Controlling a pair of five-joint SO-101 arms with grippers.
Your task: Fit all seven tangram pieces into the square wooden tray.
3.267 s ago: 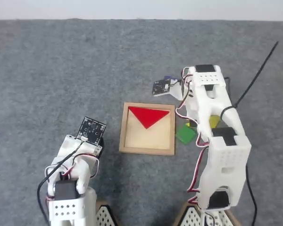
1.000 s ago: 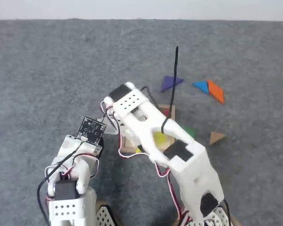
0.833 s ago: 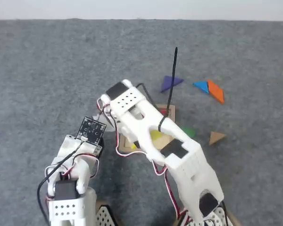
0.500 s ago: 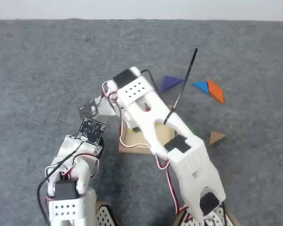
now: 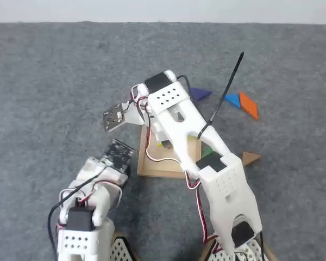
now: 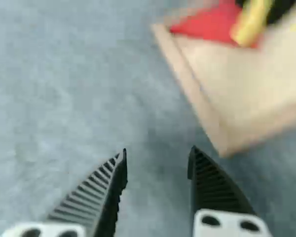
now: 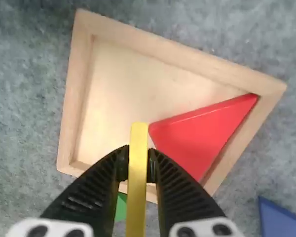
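The square wooden tray (image 7: 82,84) lies on the grey mat with a red triangle (image 7: 202,133) along its far side. My right gripper (image 7: 137,159) is shut on a yellow piece (image 7: 138,148), held on edge above the tray floor beside the red triangle. From above, the right arm (image 5: 179,119) covers much of the tray (image 5: 157,172), and the yellow piece (image 5: 164,144) peeks out under it. My left gripper (image 6: 157,165) is open over bare mat, just short of a corner of the tray (image 6: 222,143).
Loose pieces lie on the mat to the right of the tray: a purple triangle (image 5: 200,93), a blue triangle (image 5: 232,99), an orange parallelogram (image 5: 249,105), a brown triangle (image 5: 250,158) and a green piece (image 5: 206,152). A black cable (image 5: 225,92) sticks up from the right arm.
The right arm, carrying the yellow piece, has swung from the tray's right edge back over the tray. The left arm has shifted toward the tray's near left corner.
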